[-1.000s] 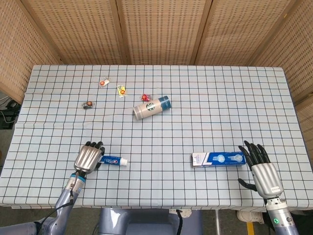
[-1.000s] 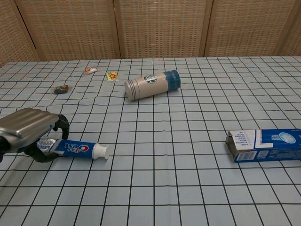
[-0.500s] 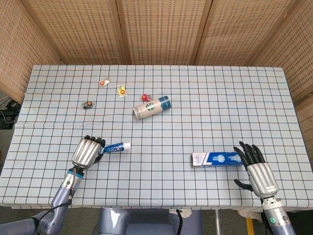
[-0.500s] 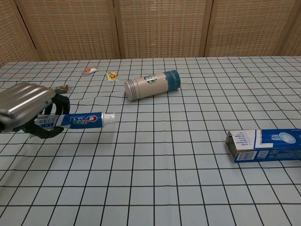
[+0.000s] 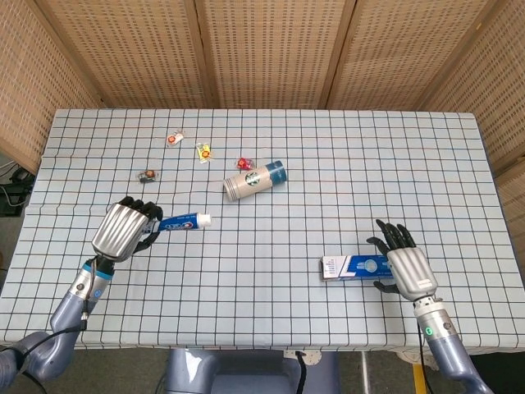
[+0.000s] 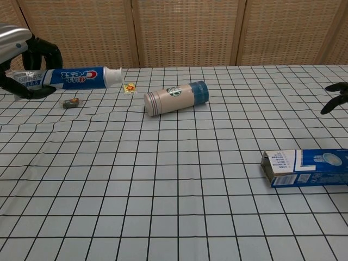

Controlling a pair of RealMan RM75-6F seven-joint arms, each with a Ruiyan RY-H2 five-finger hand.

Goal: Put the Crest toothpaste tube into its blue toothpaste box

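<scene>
The Crest toothpaste tube (image 6: 76, 77) is held off the tabletop (image 5: 328, 189) by the left hand (image 5: 123, 231). Above the blue toothpaste box (image 5: 361, 267), near the front edge, the right hand (image 5: 406, 267) is spread with fingers wide.

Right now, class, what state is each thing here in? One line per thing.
Tube: capped, lifted off the table, gripped by the left hand.
Box: lying flat, near end open, not held.
Right hand: open above the box.
Tumbler: on its side.
Candies: scattered, wrapped.

"Crest" on toothpaste tube (image 6: 76, 76)
</scene>
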